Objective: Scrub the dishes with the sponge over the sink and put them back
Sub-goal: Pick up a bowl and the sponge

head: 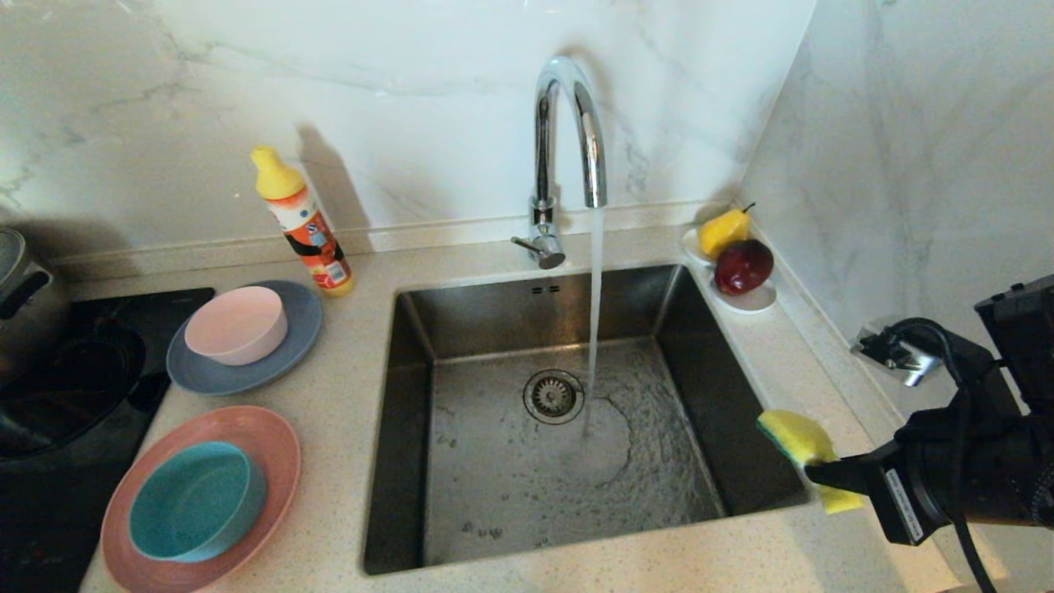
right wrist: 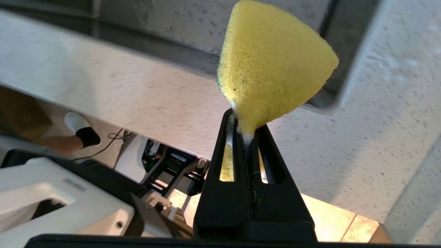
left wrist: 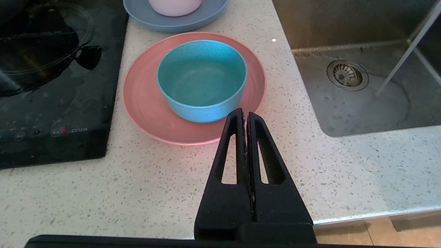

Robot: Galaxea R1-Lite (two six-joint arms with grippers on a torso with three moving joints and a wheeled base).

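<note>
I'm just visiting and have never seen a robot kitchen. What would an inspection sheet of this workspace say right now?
Surface: speckled countertop, wet in spots beside the sink.
Job's things: sink with faucet running; teal bowl on pink plate; pale pink bowl on grey-blue plate; sponge lifted at the sink's right edge.
Clutter: detergent bottle, pear and dark red fruit on a small white dish, pot on black cooktop.
Grippers: right gripper shut on the sponge; left gripper shut, empty, near the pink plate.
Cables: black cable on the right arm.
Surroundings: marble-look walls.
</note>
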